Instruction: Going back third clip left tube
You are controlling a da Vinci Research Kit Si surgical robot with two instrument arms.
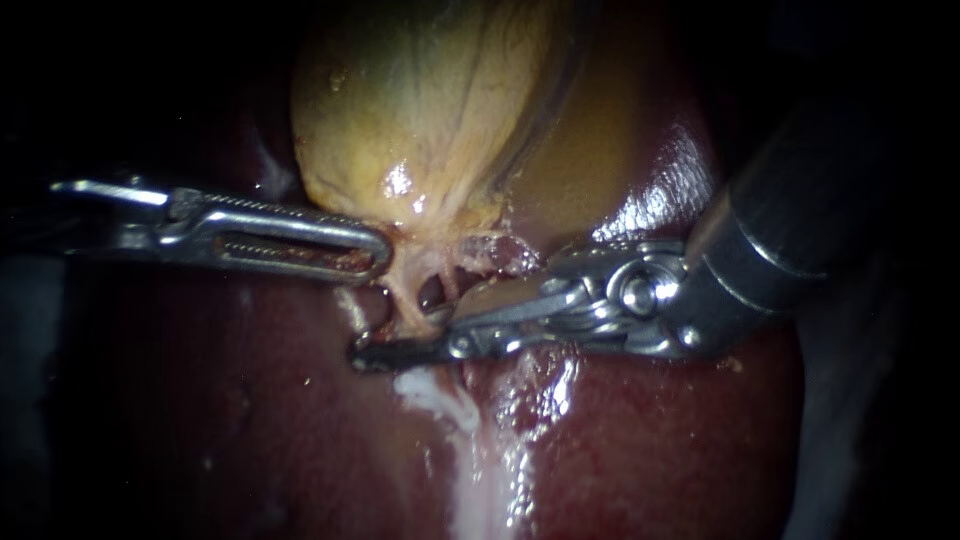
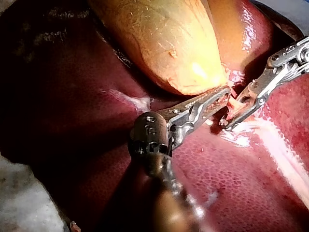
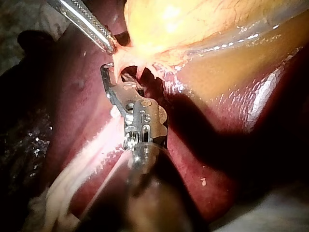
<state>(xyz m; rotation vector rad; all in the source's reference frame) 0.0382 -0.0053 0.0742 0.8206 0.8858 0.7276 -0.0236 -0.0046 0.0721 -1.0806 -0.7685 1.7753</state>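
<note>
The right instrument (image 1: pixel 375 352), its shaft entering from the right edge of the endoscope view, has its jaws open: the left wrist view shows a gap between them with pink tissue in it. Their tips lie at centre frame, just below the strands under the gallbladder (image 1: pixel 420 110). The left tube (image 1: pixel 403 300), the leftmost of those strands as I read it, runs down from the gallbladder's neck to the jaws. I cannot tell whether it sits between them or only against them. The left instrument (image 1: pixel 378 250), coming from the left edge, has its jaws closed on the gallbladder's lower end, and the strands look taut. The liver (image 1: pixel 650 450) fills the lower frame around both.

In my judgement the retreat is barely begun. The open jaws suggest the clip is released, yet they are at the tube, not clear of it. No clip can be made out in any view, so I cannot confirm it sits. What is left is to draw the right instrument back toward the right, free of the strands. The letters "IS" are legible on the right instrument's wrist.
</note>
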